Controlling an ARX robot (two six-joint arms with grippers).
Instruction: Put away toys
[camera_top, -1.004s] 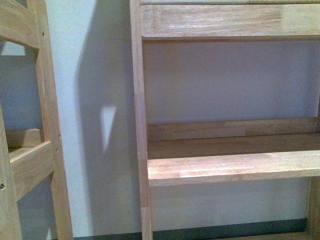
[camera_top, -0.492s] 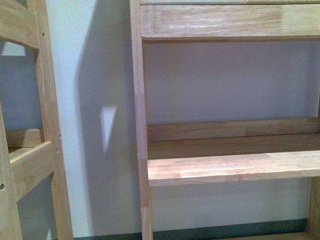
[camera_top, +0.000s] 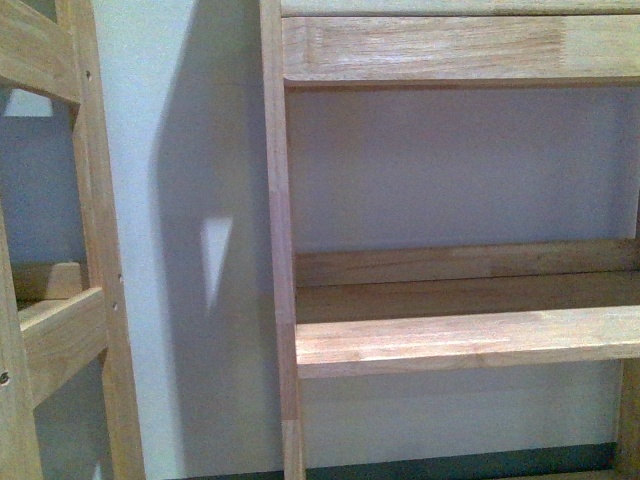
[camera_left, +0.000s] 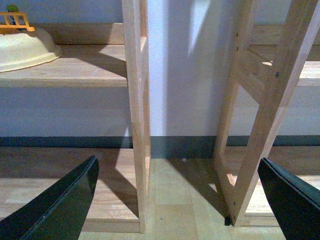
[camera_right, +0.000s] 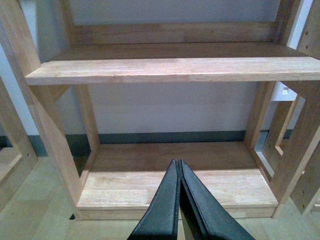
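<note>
Plush toy: not visible in any of the 3 views; location cannot be told.
Left gripper (camera_left: 177, 200): fingers spread wide, nothing between them; faces the gap between 2 wooden shelf units (camera_left: 135, 120).
Right gripper (camera_right: 179, 200): fingers pressed together, holding nothing; points at the bare bottom shelf (camera_right: 175, 185).
Shelving: middle shelf (camera_top: 470, 340) bare in the front view; a cream bowl-like item (camera_left: 25, 47) sits on a neighbouring shelf.
Progress: judged not yet done; toy still to be found, grasped and stowed.
</note>
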